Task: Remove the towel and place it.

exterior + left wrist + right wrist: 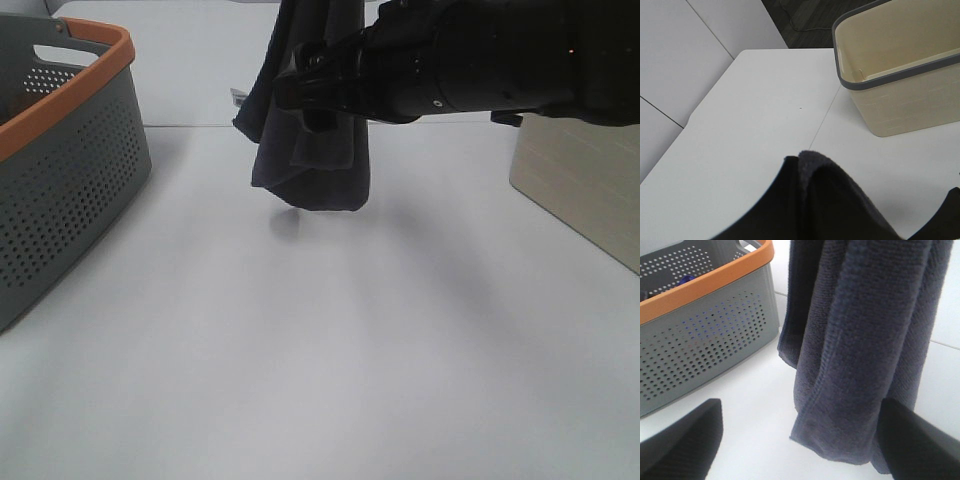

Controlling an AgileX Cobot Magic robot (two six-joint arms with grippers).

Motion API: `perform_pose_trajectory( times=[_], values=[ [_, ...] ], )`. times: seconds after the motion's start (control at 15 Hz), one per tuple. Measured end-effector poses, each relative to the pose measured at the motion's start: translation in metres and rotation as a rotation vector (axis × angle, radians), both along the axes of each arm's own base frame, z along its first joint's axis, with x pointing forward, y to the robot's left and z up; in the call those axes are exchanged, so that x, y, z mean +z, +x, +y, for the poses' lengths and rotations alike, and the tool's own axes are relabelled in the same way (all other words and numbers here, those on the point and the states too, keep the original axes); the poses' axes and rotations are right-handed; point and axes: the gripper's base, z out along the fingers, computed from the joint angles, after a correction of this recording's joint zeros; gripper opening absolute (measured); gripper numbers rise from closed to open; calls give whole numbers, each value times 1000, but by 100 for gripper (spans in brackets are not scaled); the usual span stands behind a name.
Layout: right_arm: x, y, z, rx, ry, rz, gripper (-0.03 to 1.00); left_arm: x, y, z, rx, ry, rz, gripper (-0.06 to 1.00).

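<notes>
Hanging towel [310,185] gripped by left tool [870,200], grey basket [70,190], beige basket [910,105] alongside

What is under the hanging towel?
Only bare white table with a faint shadow shows under the towel. The table strip behind it is bare.

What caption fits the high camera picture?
A dark towel hangs above the white table, with a grey basket nearby.
</notes>
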Motion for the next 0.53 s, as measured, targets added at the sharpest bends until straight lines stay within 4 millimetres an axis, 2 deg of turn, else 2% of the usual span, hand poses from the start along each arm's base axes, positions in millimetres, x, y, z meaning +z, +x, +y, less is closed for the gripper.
perform_pose_trajectory(
  times=[0.2, 0.53],
  values=[
    [-9, 14, 9, -59, 18, 36, 75, 0, 0, 0, 0, -1, 1, 0],
    [-3, 23, 13, -106, 55, 34, 75, 0, 0, 0, 2, 4, -2, 0]
  ],
)
